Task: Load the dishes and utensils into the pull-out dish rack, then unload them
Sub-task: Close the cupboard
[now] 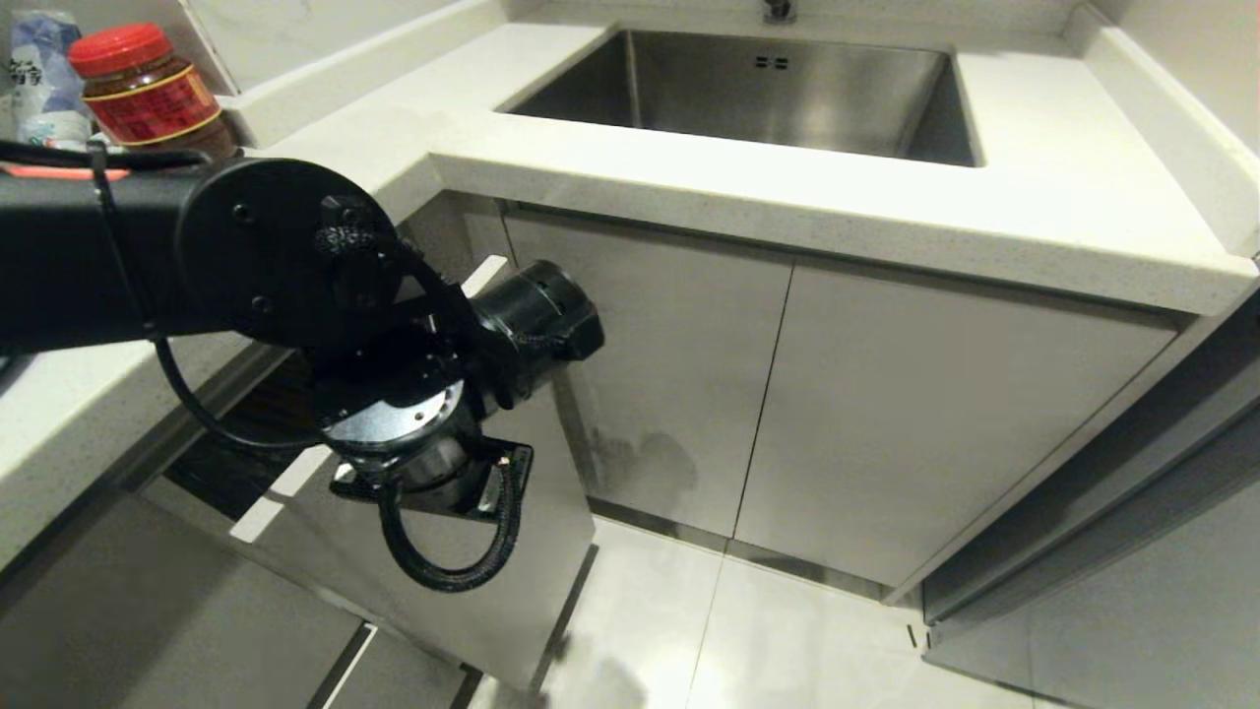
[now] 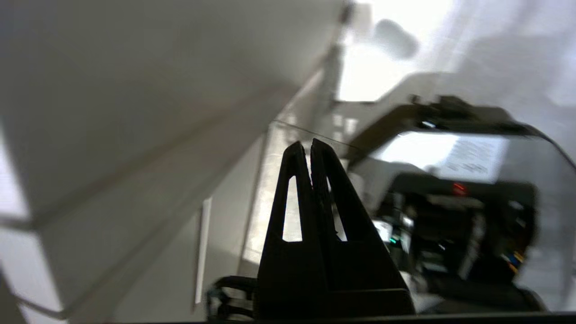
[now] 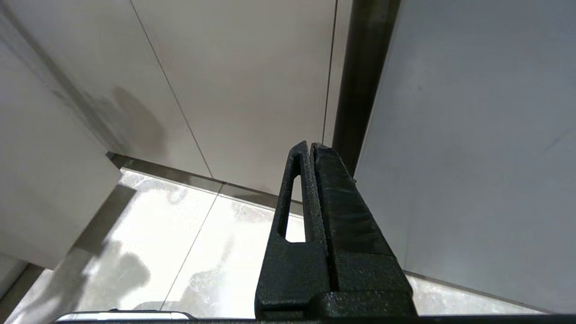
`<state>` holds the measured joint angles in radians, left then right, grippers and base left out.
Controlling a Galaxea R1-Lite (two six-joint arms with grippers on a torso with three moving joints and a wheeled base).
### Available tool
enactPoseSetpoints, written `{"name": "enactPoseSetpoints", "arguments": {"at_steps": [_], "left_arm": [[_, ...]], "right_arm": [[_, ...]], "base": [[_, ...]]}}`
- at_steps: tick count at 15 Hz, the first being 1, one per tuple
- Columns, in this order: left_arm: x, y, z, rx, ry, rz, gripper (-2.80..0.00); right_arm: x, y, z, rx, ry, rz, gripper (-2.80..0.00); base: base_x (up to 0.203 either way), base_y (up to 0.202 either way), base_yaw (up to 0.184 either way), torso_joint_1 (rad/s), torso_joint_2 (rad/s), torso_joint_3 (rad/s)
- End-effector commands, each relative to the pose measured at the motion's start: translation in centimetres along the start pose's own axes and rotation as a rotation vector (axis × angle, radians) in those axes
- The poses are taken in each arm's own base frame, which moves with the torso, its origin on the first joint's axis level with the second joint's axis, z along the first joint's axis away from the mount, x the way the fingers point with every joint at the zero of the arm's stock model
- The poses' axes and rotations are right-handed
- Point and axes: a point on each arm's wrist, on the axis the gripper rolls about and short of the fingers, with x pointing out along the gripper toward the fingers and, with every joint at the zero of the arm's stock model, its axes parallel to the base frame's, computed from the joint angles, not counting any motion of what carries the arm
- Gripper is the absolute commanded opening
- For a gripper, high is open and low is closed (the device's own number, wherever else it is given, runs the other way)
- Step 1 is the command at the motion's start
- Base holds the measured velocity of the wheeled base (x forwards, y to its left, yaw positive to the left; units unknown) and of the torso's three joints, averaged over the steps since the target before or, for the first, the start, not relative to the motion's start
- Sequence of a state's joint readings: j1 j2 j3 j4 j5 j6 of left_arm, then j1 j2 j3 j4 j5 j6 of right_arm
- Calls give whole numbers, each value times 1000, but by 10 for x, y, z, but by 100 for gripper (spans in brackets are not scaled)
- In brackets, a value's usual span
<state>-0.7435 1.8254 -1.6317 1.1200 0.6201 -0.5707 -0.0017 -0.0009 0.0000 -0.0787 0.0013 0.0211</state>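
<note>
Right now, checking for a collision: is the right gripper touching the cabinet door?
Apart. The right wrist view shows the right gripper shut, hanging clear before the cabinet door.

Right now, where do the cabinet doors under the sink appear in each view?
Head view: cabinet doors fill the centre, under the countertop.
Left wrist view: cannot be made out.
Right wrist view: upper left and centre, above the floor tiles.
Shared landmark: the seam between the two doors, head and right wrist views.
</note>
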Motion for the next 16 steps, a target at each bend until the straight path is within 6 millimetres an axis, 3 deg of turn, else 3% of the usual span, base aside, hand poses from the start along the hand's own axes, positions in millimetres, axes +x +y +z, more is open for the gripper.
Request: {"name": "enactPoseSetpoints", "arguments": {"at_steps": [1, 5, 16], "left_arm": [[8, 24, 8, -54, -2, 80, -280], [14, 52, 11, -94, -18, 195, -280], [22, 83, 12, -110, 11, 274, -280]], "right_arm": [[1, 0, -7, 0, 25, 0, -280], [1, 0, -7, 0, 26, 0, -280], [1, 0, -7, 0, 24, 0, -280]], "base": [[0, 0, 0, 0, 0, 0], [0, 0, 0, 0, 0, 0], [0, 0, 0, 0, 0, 0]]}}
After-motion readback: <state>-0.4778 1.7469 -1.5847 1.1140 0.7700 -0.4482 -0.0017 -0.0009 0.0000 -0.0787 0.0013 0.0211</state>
